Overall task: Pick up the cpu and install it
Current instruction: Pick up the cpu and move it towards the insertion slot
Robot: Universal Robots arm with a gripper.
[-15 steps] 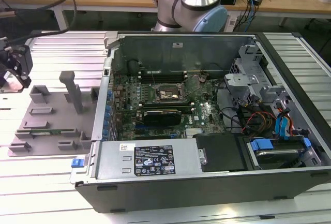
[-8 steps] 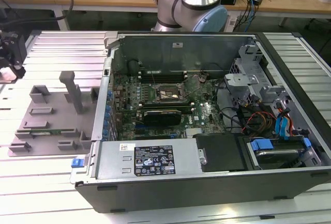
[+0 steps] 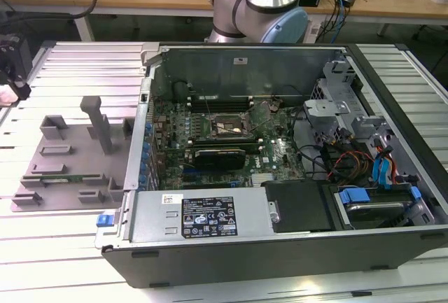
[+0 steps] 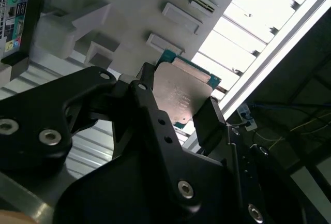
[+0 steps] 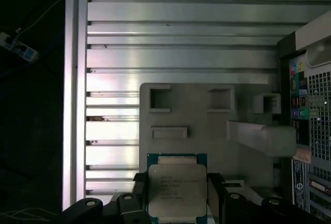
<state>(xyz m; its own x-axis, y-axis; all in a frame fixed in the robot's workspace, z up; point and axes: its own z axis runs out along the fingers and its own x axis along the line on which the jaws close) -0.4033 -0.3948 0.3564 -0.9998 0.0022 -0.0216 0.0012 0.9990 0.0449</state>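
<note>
Gripper: 2 black fingers pinching the cpu by opposite edges, seen in both wrist views.
Cpu: flat between the fingers, silvery top plate facing the cameras, green rim showing at its edges.
Cpu location: over the edge of the grey tray, outside the computer case; held above the tray, not touching it.
Grey tray: on the slatted metal desk, just beside the open computer case, at the exterior view's left.
Socket: black frame on the motherboard inside the case, well apart from the cpu.
</note>
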